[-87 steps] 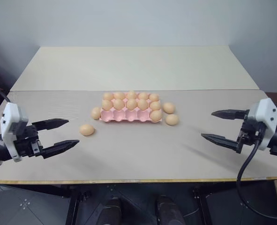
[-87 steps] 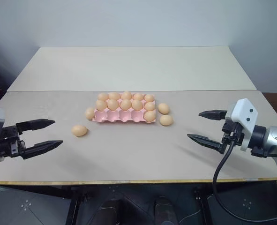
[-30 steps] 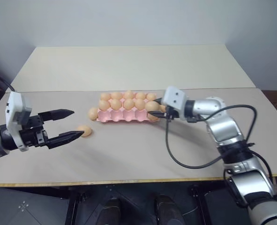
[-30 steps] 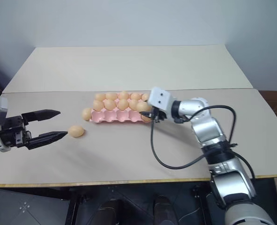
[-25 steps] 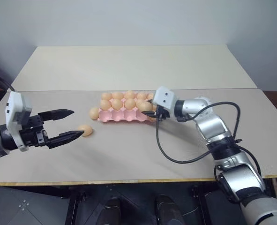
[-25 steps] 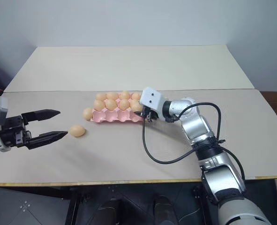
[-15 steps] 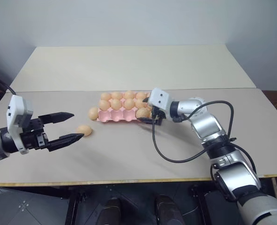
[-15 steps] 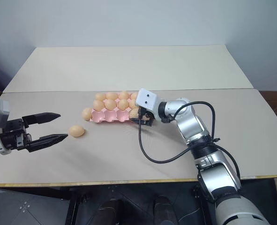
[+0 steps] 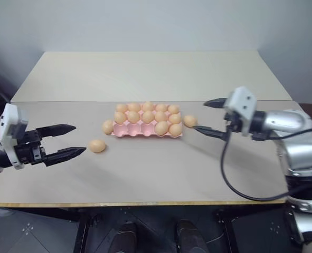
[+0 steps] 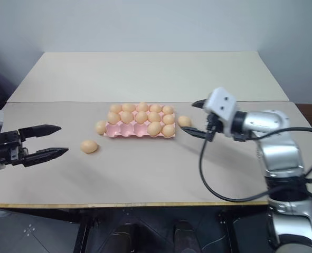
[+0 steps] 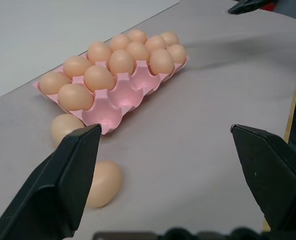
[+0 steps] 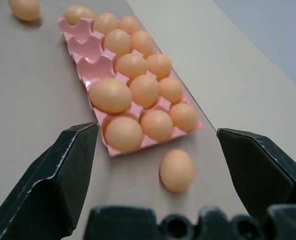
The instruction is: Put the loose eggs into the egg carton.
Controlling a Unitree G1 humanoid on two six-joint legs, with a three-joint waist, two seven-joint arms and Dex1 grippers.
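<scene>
While my right gripper hangs with fingers wide apart and empty, one loose egg lies on the table just beyond its tips, beside the egg carton; this arm is nearer; left gripper likewise spread.

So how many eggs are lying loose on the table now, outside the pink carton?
3. One egg lies just off the egg carton's right end. Another lies against its left end. The third lies alone nearer the left pincer. None seems hidden.
</scene>
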